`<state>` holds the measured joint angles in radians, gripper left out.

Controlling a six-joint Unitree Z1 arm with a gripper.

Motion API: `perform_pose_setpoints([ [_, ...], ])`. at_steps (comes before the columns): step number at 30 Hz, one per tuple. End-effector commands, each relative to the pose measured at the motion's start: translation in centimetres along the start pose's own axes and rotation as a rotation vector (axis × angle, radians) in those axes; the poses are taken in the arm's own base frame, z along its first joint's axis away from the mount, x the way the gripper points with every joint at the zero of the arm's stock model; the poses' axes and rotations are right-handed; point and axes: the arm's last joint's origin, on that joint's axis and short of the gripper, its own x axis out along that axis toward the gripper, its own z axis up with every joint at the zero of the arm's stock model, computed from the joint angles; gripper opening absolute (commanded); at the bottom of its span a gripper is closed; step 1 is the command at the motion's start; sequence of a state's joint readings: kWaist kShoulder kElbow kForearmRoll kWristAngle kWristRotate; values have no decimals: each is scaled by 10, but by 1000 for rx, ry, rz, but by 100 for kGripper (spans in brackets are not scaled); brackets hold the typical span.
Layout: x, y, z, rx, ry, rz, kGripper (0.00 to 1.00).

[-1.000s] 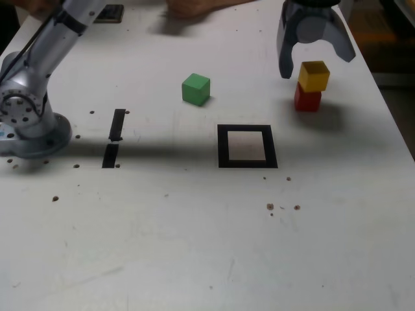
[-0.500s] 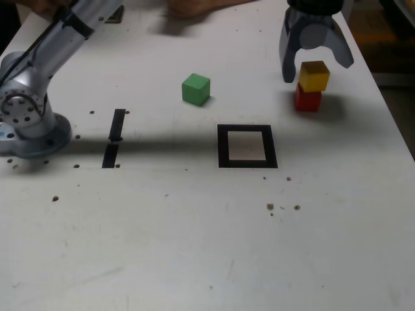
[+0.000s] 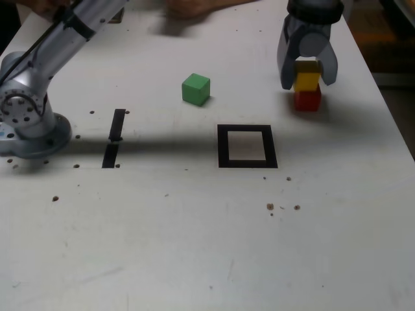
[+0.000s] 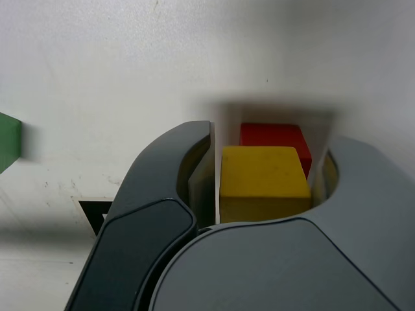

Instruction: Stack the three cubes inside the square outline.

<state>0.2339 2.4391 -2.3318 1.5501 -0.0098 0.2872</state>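
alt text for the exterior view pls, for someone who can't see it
A gripper straddles a yellow cube stacked on a red cube on a white table. A green cube sits alone, and a black square outline lies empty.

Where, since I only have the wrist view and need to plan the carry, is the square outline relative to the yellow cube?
Observer: In the exterior view, the square outline lies nearer the camera than the yellow cube and toward that view's left, apart from it.
Operator: Is anything inside it?
Observer: No, its pale centre holds no cube.
Operator: And the green one? I see only its edge.
Observer: The green cube stands alone on the table, outside the outline, farther toward the exterior view's left and farther from the camera.
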Motion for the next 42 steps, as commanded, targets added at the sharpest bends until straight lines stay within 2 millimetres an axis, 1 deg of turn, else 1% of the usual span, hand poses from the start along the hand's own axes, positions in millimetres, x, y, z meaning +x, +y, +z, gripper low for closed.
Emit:
perform_pose_setpoints([
  [1,-12,-5,-5,7,-15,11,23],
  [4,-29,-12,-14,17,-33,38,17],
  [6,-44,-16,-26,19,-43,63,14],
  [10,-71,-23,-59,6,-41,106,12],
  [13,-77,-25,-85,-18,-7,114,12],
  [14,-75,-25,-95,-29,16,110,12],
  [17,-65,-26,-115,-45,63,88,12],
  [19,-55,-29,-125,-47,76,68,12],
  [21,-45,-31,-131,-38,69,44,12],
  [24,-29,-33,-133,0,36,12,13],
  [28,-15,-28,-124,75,-24,8,13],
  [31,-8,-15,-119,115,-55,21,14],
  [33,-2,0,-119,123,-59,25,15],
  [35,4,13,-122,118,-55,23,20],
  [36,7,20,-124,115,-52,22,24],
  [39,15,36,-130,116,-45,16,46],
  [41,19,43,-132,122,-39,11,62],
  [42,20,46,-133,125,-36,9,68],
])
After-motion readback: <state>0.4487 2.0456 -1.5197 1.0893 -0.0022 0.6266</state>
